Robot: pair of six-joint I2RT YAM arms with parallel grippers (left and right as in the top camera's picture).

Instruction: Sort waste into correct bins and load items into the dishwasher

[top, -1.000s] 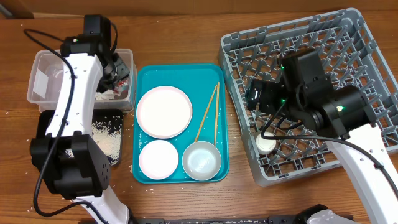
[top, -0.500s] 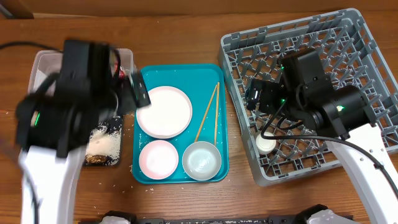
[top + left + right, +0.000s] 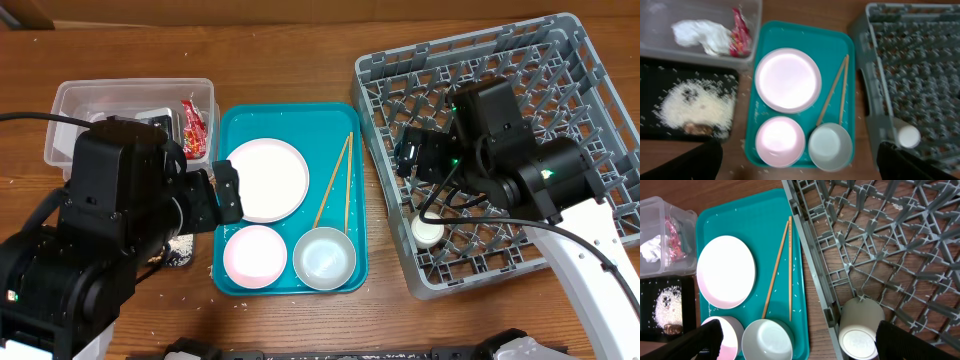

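left gripper (image 3: 802, 161) is hanging spread wide, gripping nothing | right gripper (image 3: 807, 340) is gaping too | wrapper (image 3: 739, 32) and napkin (image 3: 702, 36) are sitting in clear tub (image 3: 660, 12), upper left | plate (image 3: 788, 80), chopsticks (image 3: 836, 90) are lying on teal tray (image 3: 810, 32), centre | cup (image 3: 860, 330) is sitting in rack (image 3: 880, 235), lower right, probably bottom-up

We count one plate (image 3: 788, 80). We count two bowls: a pink bowl (image 3: 780, 141) and a grey bowl (image 3: 830, 146). There are two chopsticks (image 3: 832, 90), one cup (image 3: 908, 136), one teal tray (image 3: 800, 34) and one rack (image 3: 920, 60). We see one tub (image 3: 700, 10), one black tray (image 3: 655, 75), one wrapper (image 3: 739, 32), one napkin (image 3: 700, 35), and one heap of crumbs (image 3: 695, 107) too many to count.
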